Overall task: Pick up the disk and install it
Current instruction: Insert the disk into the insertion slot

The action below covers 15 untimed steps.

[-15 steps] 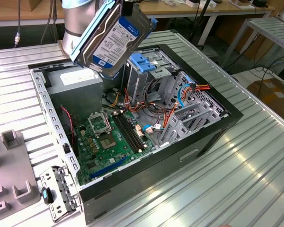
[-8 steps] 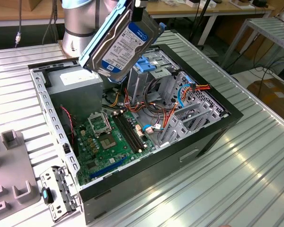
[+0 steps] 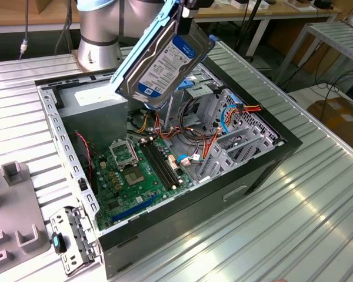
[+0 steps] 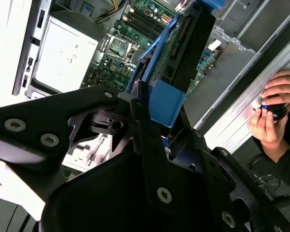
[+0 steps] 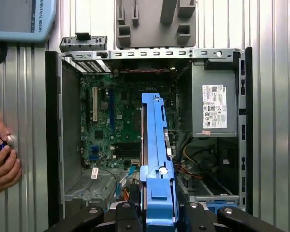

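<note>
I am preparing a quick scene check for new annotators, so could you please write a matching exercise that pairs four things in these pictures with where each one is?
Things
1. the disk
2. power supply box
3. motherboard
4. person's hands

Places
A. lying flat on the floor of the open case
B. outside the case, over the ribbed table
C. in a corner of the case, against its wall
D. held tilted above the case by the gripper

Pairs: 1-D; 2-C; 3-A; 4-B
</note>
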Each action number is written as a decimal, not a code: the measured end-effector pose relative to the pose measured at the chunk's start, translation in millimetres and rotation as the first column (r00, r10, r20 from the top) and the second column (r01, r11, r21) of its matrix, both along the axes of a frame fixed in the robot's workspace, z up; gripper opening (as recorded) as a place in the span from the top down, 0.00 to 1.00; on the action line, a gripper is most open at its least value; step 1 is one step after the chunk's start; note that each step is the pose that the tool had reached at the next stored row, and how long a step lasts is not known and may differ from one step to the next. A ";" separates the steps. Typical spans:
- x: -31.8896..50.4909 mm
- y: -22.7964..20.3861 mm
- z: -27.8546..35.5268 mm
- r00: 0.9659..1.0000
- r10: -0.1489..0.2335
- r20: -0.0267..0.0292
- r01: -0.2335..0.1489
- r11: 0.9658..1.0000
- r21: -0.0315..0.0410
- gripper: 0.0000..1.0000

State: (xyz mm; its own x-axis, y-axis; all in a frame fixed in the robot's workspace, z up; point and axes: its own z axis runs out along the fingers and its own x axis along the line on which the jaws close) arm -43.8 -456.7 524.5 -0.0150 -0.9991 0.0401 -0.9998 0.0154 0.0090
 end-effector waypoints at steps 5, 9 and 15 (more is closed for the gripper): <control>7.8 -9.2 -1.1 1.000 0.000 0.000 0.000 1.000 0.000 0.63; 16.7 -18.8 -2.4 1.000 0.000 0.000 0.000 1.000 -0.001 0.63; 30.5 -25.3 -3.5 1.000 0.000 0.000 0.000 1.000 -0.003 0.63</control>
State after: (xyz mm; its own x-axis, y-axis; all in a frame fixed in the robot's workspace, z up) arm -13.2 -482.0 521.0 -0.0150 -0.9990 0.0429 -0.9998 0.0154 0.0090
